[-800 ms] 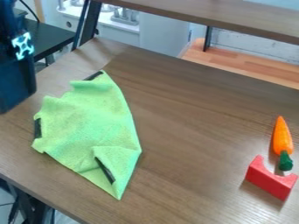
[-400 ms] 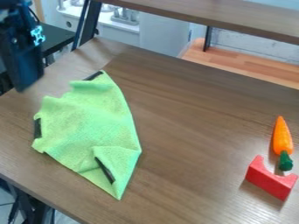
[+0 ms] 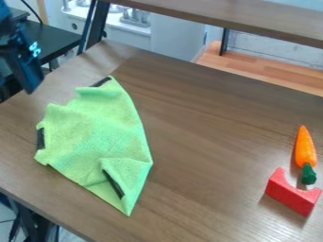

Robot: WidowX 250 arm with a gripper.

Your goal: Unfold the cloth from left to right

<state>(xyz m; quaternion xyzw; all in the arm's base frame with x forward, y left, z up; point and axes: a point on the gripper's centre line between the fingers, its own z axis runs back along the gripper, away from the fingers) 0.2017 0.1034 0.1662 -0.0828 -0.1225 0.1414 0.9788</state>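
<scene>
The black gripper (image 3: pixel 29 87) hangs at the upper left, above the table's left edge, apart from the cloth and up and to the left of it. How its two fingers stand cannot be made out. The green cloth (image 3: pixel 95 134) lies crumpled on the left half of the table, with dark strips at its top corner, left edge and lower part. Its lower right part is folded over on itself, and its bottom corner points toward the front.
On the right of the brown wooden table (image 3: pixel 208 118), an orange toy carrot (image 3: pixel 304 150) with a green top lies against a red arch block (image 3: pixel 292 193). A raised wooden shelf (image 3: pixel 252 19) spans the back, with a dark metal post at the left.
At the upper left, the gripper has drawn back a little and its lower end shows slimmer and tilted. Cloth, carrot and block have stayed put.
</scene>
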